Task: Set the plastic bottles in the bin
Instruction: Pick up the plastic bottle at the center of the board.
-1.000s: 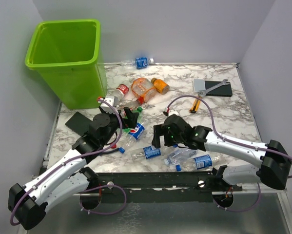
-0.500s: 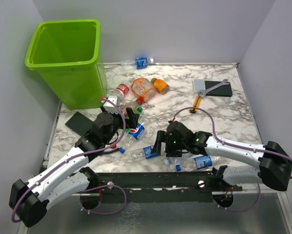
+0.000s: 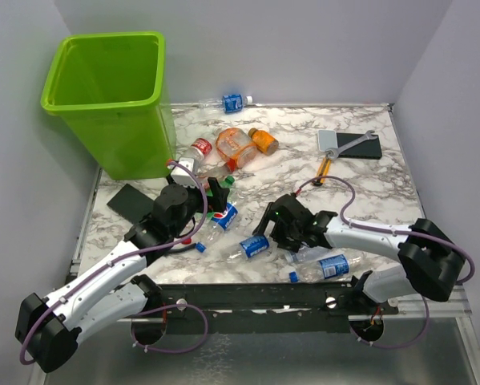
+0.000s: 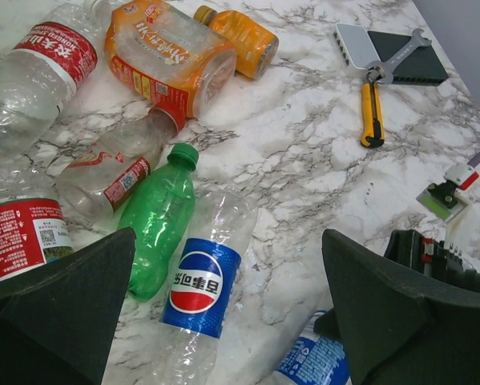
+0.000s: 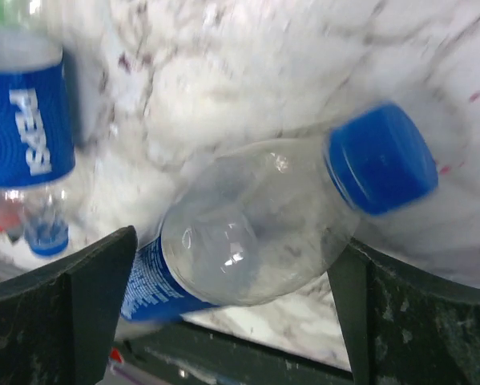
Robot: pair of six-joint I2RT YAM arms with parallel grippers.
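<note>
Bin (image 3: 103,96) looks empty, floor partly hidden; plastic bottles (image 3: 237,147) all on table (image 3: 368,192); left gripper (image 3: 217,192) open over Pepsi bottle (image 4: 201,289); right gripper (image 5: 233,257) open, straddling blue-capped bottle (image 5: 272,208), not gripping.

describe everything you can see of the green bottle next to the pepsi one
A small green plastic bottle, translucent, with a green screw cap and no label showing. It lies on its side on the marble table, cap toward the far edge. One side rests against the clear Pepsi-labelled bottle; a clear red-labelled bottle lies close on the other. The open left tool hovers above without touching it.
</note>
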